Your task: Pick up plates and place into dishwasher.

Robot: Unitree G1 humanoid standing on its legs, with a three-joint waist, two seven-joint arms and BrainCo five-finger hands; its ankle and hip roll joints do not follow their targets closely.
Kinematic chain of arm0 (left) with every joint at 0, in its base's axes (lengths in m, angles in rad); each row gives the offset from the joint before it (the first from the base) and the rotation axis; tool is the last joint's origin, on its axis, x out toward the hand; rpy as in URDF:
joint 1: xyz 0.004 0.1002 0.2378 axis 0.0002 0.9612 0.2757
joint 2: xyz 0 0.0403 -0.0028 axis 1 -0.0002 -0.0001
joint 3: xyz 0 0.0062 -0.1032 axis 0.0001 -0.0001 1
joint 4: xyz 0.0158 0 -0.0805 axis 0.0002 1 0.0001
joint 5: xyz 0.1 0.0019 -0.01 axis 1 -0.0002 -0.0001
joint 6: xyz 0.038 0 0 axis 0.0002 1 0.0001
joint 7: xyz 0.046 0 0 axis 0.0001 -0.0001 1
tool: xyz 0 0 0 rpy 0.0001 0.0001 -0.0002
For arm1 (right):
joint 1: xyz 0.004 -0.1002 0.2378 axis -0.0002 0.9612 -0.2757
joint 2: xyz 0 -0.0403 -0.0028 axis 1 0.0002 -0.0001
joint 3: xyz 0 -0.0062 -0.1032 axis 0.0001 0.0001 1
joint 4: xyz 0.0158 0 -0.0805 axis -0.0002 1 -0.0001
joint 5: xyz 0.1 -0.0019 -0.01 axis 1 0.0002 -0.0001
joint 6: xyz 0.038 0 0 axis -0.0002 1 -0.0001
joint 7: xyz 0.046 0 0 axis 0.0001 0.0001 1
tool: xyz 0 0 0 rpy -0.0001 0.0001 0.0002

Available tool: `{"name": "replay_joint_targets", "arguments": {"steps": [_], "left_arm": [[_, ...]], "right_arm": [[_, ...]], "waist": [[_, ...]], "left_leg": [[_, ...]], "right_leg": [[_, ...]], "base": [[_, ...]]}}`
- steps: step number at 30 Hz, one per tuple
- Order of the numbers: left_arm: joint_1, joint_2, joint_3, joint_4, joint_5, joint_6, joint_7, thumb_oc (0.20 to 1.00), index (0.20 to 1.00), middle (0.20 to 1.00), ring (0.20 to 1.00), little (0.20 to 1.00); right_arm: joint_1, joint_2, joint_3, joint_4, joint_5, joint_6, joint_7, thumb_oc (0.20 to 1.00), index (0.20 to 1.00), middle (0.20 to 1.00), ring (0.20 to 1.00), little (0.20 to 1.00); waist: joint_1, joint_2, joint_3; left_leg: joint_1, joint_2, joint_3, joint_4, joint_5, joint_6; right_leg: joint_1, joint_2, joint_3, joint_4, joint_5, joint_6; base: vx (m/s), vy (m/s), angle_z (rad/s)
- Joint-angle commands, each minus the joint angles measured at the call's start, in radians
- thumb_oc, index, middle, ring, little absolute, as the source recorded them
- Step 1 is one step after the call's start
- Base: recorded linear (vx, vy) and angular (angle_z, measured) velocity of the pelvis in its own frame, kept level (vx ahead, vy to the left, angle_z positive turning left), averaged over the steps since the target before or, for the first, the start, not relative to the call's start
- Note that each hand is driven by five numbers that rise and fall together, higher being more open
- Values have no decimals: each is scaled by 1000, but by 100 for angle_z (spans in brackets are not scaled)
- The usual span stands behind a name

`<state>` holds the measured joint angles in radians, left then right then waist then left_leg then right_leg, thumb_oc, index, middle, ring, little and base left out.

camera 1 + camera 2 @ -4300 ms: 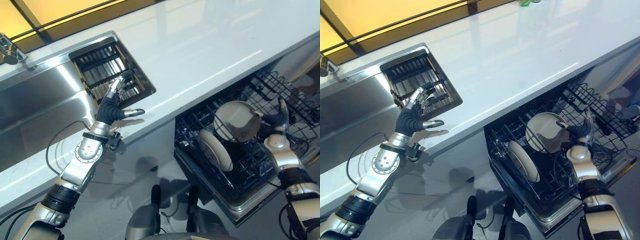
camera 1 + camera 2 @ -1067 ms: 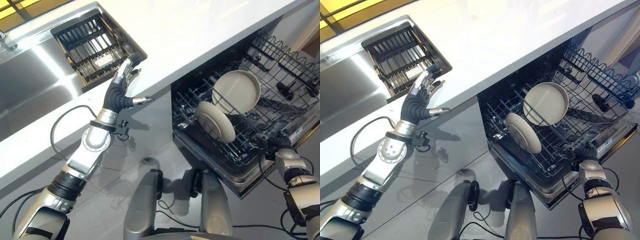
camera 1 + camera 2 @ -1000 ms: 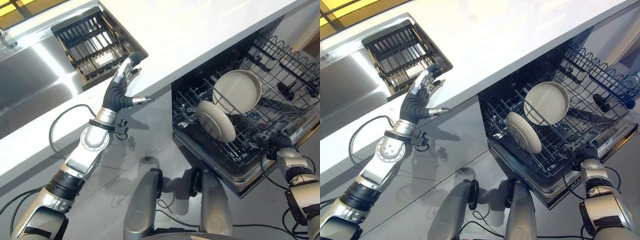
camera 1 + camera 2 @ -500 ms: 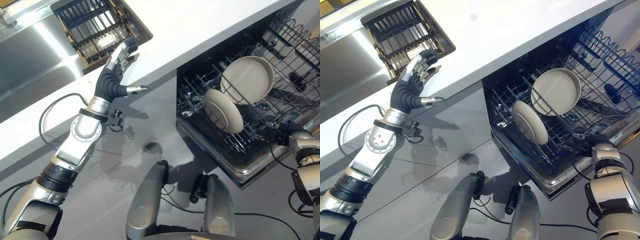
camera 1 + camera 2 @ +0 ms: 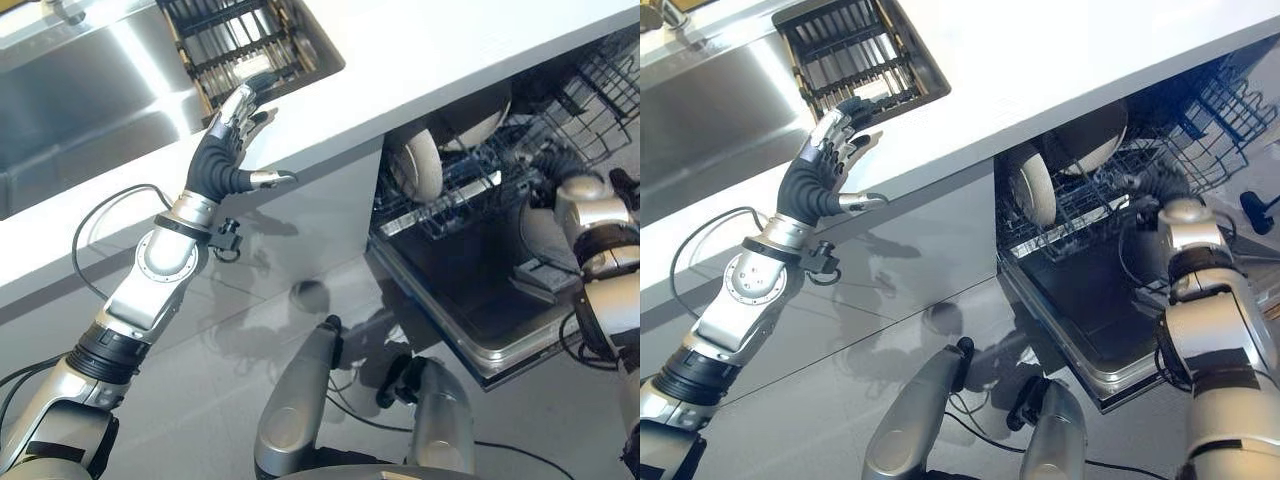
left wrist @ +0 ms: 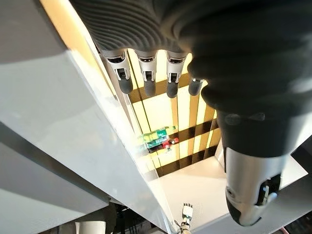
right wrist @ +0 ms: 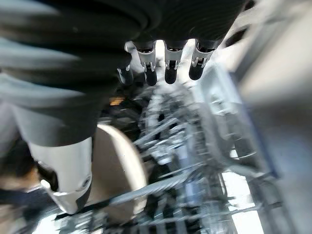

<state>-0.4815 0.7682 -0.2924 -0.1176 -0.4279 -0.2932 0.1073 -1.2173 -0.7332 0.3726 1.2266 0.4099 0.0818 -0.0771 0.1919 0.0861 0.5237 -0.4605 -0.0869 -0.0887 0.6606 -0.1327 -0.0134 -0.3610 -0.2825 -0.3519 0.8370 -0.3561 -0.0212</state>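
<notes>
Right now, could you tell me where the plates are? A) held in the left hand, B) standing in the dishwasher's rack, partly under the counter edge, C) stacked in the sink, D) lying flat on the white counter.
B: the plates stand on edge in the dishwasher rack, tucked under the counter; the left hand holds nothing.

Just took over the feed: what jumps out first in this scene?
The dishwasher rack sits mostly under the white counter, with two pale plates standing in it and the door folded down in front. The right hand is at the rack's front edge. The left hand is raised, fingers straight, at the counter edge near the dark drain rack in the sink.
</notes>
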Motion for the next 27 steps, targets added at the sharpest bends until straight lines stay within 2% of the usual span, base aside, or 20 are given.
{"name": "replay_joint_targets", "arguments": {"steps": [1,9,14,17,19,22,27], "left_arm": [[44,-2,40,-64,-29,-59,6,1000,1000,1000,1000,1000],[65,7,51,-61,-43,-67,4,1000,1000,1000,1000,1000],[83,6,52,-75,-48,-99,-20,1000,1000,1000,1000,1000],[92,4,55,-84,-47,-119,-19,1000,1000,1000,1000,1000],[95,-12,55,-81,-37,-124,-21,1000,1000,1000,1000,1000],[94,-44,42,-67,2,-145,-5,1000,1000,1000,1000,1000],[134,-111,37,-71,106,-170,43,1000,1000,1000,1000,1000]], "right_arm": [[-74,-12,53,-61,-33,-60,-23,1000,1000,1000,1000,1000],[-107,-33,51,-38,23,-41,-25,1000,1000,1000,1000,1000],[-51,-44,18,-40,61,-40,-42,1000,1000,1000,1000,1000],[40,-40,-25,-90,104,-78,-55,1000,1000,1000,1000,1000],[122,-22,-67,-130,66,-116,-85,1000,1000,1000,1000,1000],[270,12,-124,-262,57,-184,-213,1000,1000,1000,1000,1000],[611,103,-245,-589,-170,-279,-539,1000,1000,1000,1000,1000]], "waist": [[39,18,-36],[48,20,-34],[37,16,-35],[15,6,-37],[-5,-3,-43],[-47,-19,-46],[-130,-42,-54]], "left_leg": [[50,16,63,5,-103,76],[30,13,65,25,-108,79],[26,14,79,40,-122,87],[34,23,96,63,-146,95],[43,29,106,79,-167,95],[66,42,123,99,-195,108],[100,64,156,134,-249,119]], "right_leg": [[1,57,68,-45,61,-50],[-10,57,65,-38,59,-53],[-17,54,70,-44,65,-51],[-12,57,85,-48,69,-49],[-2,61,95,-51,68,-47],[5,69,124,-52,72,-41],[22,94,171,-51,66,-31]], "base": [[49,-9,17],[15,-2,14],[-52,56,0],[-51,101,-6],[-38,129,-9],[-50,122,-11],[-30,136,-24]]}}
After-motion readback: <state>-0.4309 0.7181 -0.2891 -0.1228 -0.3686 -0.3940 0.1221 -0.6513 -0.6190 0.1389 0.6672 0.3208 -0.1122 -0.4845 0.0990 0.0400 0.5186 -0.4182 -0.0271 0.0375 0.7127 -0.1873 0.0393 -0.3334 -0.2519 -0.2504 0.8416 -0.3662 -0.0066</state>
